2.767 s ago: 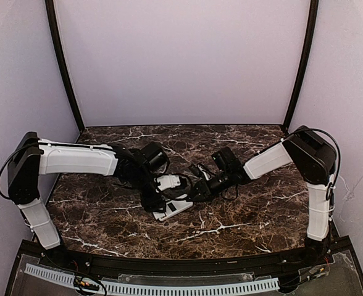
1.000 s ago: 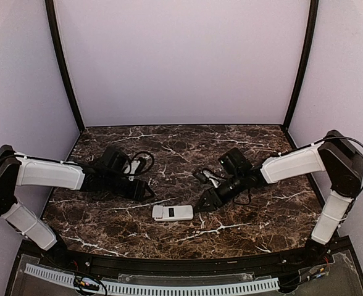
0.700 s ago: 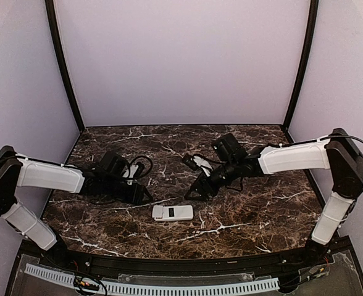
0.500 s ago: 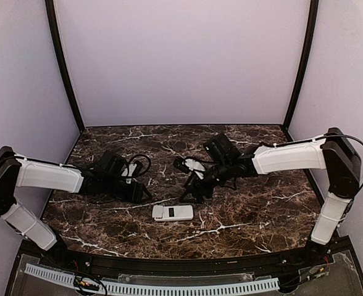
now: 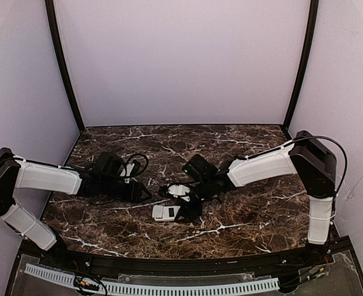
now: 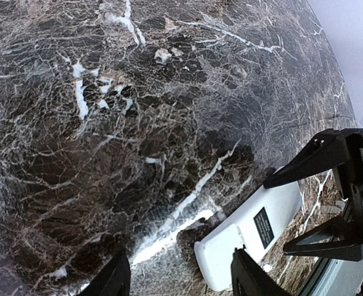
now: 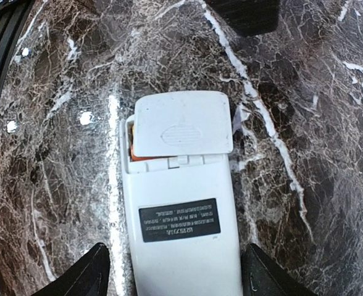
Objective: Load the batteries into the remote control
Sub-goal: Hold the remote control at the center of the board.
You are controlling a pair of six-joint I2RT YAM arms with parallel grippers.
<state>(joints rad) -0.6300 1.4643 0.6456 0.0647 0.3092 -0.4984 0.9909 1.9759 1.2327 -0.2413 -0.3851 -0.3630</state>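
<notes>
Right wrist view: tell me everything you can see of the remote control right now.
The remote control is a flat white plastic rectangle lying back-up on the marble table, a black label across its back. The white cover sits over the battery recess, not fully seated; an orange battery shows in the gap. The open right hand straddles it; contact is unclear.

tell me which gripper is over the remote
The right gripper: its fingers straddle the remote control. The left gripper sits apart from it, further left in the top view.
</notes>
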